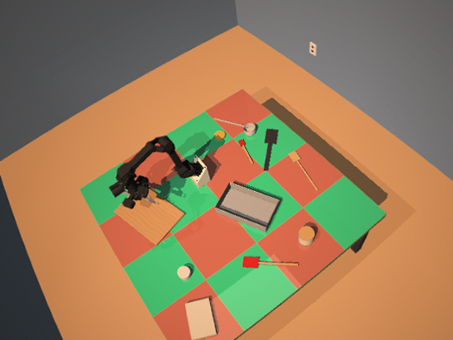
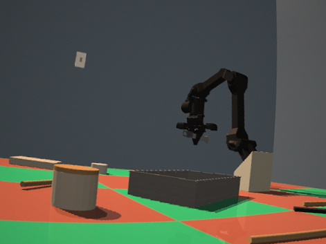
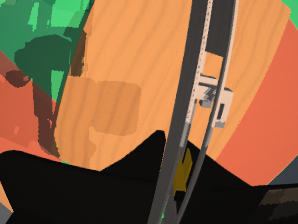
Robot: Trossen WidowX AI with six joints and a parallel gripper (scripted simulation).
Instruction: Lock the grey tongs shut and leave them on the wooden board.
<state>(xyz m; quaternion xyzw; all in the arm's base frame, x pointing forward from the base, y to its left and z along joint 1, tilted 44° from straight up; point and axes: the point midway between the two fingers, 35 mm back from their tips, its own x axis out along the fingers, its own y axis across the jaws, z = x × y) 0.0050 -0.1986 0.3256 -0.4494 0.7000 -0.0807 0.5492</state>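
The grey tongs (image 1: 151, 201) (image 2: 205, 139) (image 3: 188, 85) are held in the air above the wooden board (image 1: 150, 218) (image 3: 135, 45), roughly level. Their two long arms lie close together in the wrist view, with a pale bracket (image 3: 223, 107) across them. Whether the lock inside the hinge is engaged cannot be seen. My gripper (image 2: 195, 142) (image 3: 165, 139) points down and is shut on the tongs, with its black fingers on either side of the arms. The roasting tin (image 1: 249, 207) (image 2: 163, 188) stands apart from the board and holds nothing.
A pale wedge-shaped block (image 1: 202, 177) (image 2: 260, 172) stands at the arm's base. A white cylinder (image 1: 184, 273), a cream slab (image 1: 200, 319), a red spatula (image 1: 250, 262) and an orange-lidded jar (image 1: 306, 234) (image 2: 74, 188) lie around the table. Several other utensils lie beyond the tin.
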